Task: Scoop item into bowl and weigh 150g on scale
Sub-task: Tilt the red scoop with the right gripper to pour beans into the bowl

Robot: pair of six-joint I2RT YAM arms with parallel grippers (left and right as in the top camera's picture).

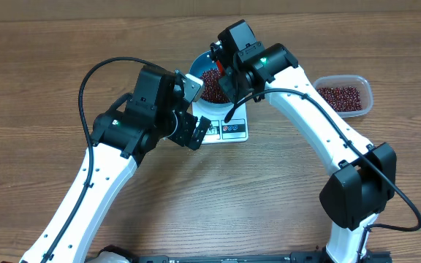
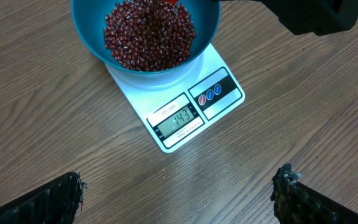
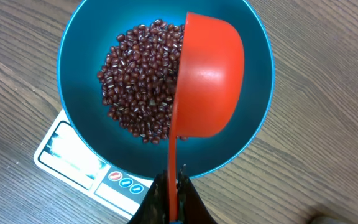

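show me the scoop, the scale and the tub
scoop (image 3: 211, 74) right wrist view, on the middle of its red cup
scale (image 2: 178, 118) left wrist view, on its display window
tub (image 1: 368, 98) overhead view, on its right-hand wall

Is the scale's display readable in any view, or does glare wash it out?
Left wrist: the scale display is sharp, no glare, reading 143. Right wrist: it is washed pale by glare; the red scoop has a soft highlight. Overhead: too small to read.
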